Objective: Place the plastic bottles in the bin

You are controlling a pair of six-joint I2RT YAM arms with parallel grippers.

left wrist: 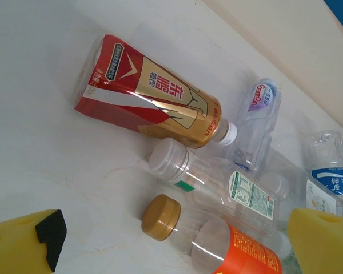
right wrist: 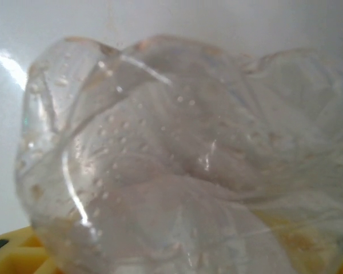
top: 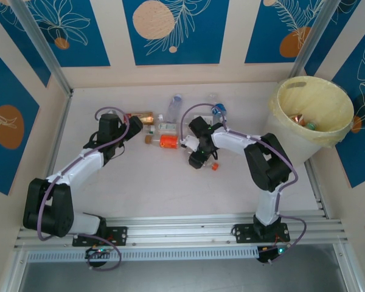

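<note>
My right tool straddles a crumpled clear plastic bottle on the white counter; I cannot tell whether the grip is made. My left tool stands wide above a brown-capped, orange-labelled clear bottle, near a red-and-gold labelled bottle. The large round pale yellow plastic bin stands far right, with bottles inside.

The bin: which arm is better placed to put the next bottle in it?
Right. A crumpled clear bottle sits at the right gripper, and the bin stands on that side. The left gripper hangs open near the red bottle, farther away.
</note>
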